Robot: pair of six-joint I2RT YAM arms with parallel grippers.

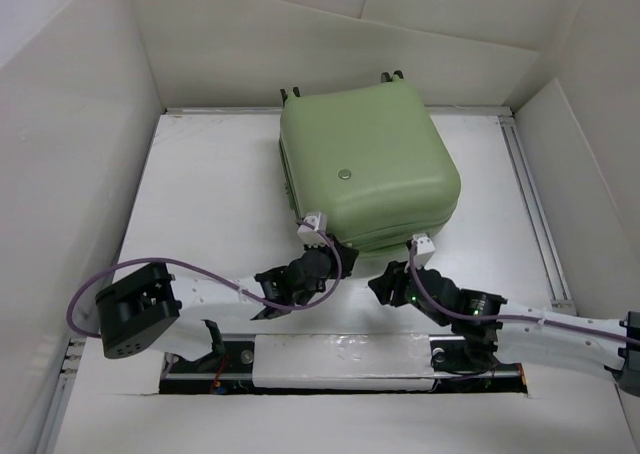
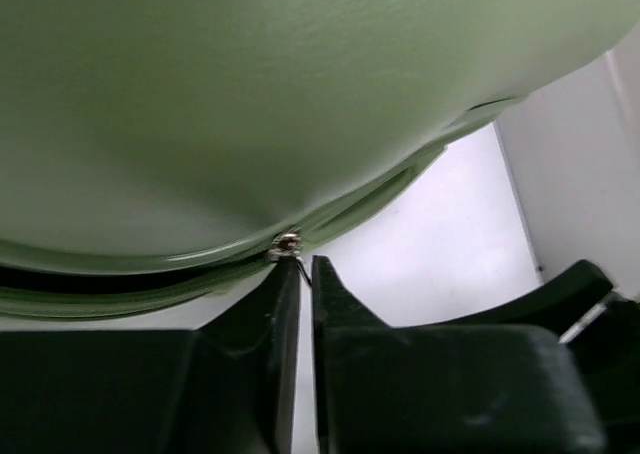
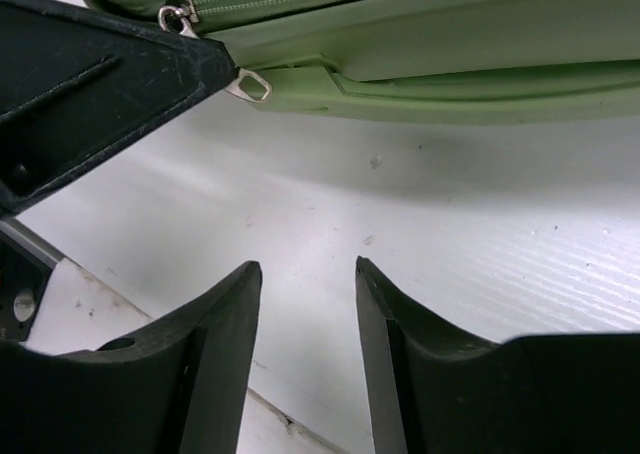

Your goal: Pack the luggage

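Note:
The pale sage-green luggage (image 1: 365,159) lies closed and flat on the white table, silver badge (image 1: 346,173) up, wheels (image 1: 391,75) at the far edge. My left gripper (image 1: 312,232) is at its near-left corner. In the left wrist view the gripper (image 2: 306,266) is shut on a thin dark zipper pull hanging from the silver slider (image 2: 286,242) on the luggage seam (image 2: 250,94). My right gripper (image 1: 420,249) sits by the near-right corner, open and empty (image 3: 308,269), just short of the luggage (image 3: 450,64). The pull's silver end sticks out beside the left finger (image 3: 90,84).
White walls (image 1: 90,104) box in the table on the left, back and right. A metal rail (image 1: 535,204) runs along the table's right side. Bare table (image 1: 210,204) lies left of the luggage. A slot with the arm bases (image 1: 340,364) runs along the near edge.

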